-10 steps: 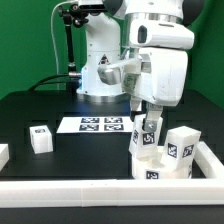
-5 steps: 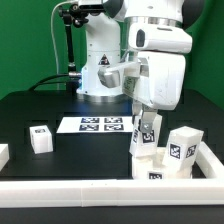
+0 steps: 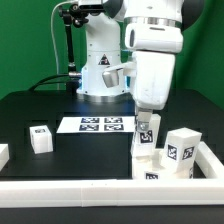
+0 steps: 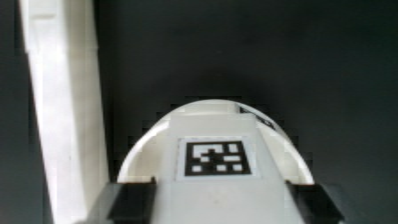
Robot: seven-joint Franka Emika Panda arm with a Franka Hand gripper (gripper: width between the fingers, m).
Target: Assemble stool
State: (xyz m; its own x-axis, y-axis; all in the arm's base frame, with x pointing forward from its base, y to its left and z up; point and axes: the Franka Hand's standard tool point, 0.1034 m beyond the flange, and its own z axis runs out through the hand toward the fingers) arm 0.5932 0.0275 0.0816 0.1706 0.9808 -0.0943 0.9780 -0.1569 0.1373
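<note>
The pincer [image 3: 147, 128] is now shut on a leg [image 3: 145, 150], the white block with a black-and-white tag. A second ago its fingers stood wide apart, one on each side of the leg. Now they press on it from both sides. In the wrist view a dark finger [image 4: 128, 203] shows on each side of the leg's flat-sided white body, right up against it, with the tag between them.

The arm [image 3: 150, 60] has turned too. Before, the side of its white end showed in the exterior view; now the flat front faces the camera. The held leg stands upright in the seat and looks a little straighter than it did. It has not left its place near the front corner of the worktop [image 3: 30, 110], at the exterior view's right, close to the long white rail [image 3: 90, 190].

Just beside the held leg, toward the exterior view's right, another leg block [image 3: 183, 150] stands in the seat. The low round seat [image 3: 151, 174] lies under the two legs, by the rail. Another leg block [image 3: 40, 138] sits well apart, near the front edge at the exterior view's left. The marker board [image 3: 100, 124] lies flat farther back. None of these has moved.
</note>
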